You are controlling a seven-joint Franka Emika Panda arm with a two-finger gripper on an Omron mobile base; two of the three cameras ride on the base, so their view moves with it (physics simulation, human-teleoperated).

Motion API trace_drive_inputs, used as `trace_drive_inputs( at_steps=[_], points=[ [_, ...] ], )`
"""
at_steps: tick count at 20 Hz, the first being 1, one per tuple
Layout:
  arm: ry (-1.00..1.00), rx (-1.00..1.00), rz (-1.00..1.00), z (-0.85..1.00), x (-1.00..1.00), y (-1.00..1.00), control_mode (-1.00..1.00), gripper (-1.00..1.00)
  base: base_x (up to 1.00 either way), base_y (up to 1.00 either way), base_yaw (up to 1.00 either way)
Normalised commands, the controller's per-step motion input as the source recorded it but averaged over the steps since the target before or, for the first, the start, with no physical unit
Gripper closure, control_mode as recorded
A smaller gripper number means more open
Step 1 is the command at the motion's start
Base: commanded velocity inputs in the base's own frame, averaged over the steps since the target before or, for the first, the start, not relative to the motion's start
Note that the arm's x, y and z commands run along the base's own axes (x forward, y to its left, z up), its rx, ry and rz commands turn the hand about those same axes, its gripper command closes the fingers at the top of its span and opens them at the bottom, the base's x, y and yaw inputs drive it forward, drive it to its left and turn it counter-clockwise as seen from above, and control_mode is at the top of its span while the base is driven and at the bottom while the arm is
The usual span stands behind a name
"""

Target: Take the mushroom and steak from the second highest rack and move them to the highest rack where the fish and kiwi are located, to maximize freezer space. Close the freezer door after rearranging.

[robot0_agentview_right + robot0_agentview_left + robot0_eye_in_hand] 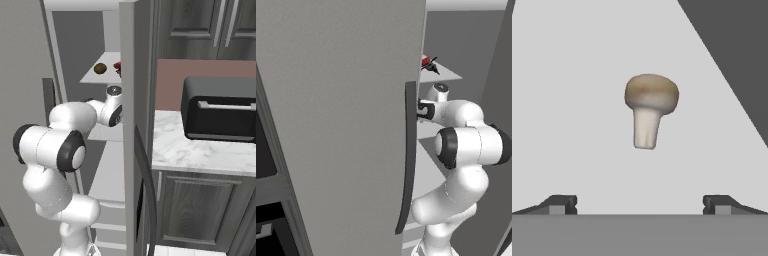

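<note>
The mushroom (650,107), tan cap and pale stem, lies on the second highest rack (572,100) straight ahead of my open gripper (639,204), a short way beyond the fingertips (562,204). My hand (427,111) reaches in over this rack (107,134). One shelf up, on the highest rack (448,76), the red steak (426,61) sits beside the black spiky fish (432,67). From the right, the brown kiwi (100,68) and the steak (117,65) show on that rack (92,78). The freezer door (131,100) stands open, edge-on.
A wide plain grey door (336,125) with a long dark handle (408,160) stays shut left of the compartment and hides part of my hand. The open door (500,100) bounds the right side. A black toaster oven (220,110) sits on the marble counter (200,152).
</note>
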Motion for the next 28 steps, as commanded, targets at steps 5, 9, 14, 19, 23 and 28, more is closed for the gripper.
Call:
trace_drive_inputs(
  at_steps=[5, 9, 14, 19, 23, 28],
  points=[
    [0.01, 0.0, 0.0, -0.18, 0.38, -0.06, -1.0, -1.0, 0.0, 0.0, 0.0],
    [0.01, 0.0, 0.0, -0.17, 0.33, -0.19, -1.0, -1.0, 0.0, 0.0, 0.0],
    [0.0, 0.0, 0.0, -0.19, 0.27, -0.07, -1.0, -1.0, 0.0, 0.0, 0.0],
    [0.0, 0.0, 0.0, -0.17, 0.18, 0.0, -1.0, -1.0, 0.0, 0.0, 0.0],
    [0.0, 0.0, 0.0, -0.14, 0.08, 0.0, -1.0, -1.0, 0.0, 0.0, 0.0],
    [0.0, 0.0, 0.0, -0.22, 0.0, 0.0, -1.0, 1.0, 0.0, 0.0, 0.0]
  ],
)
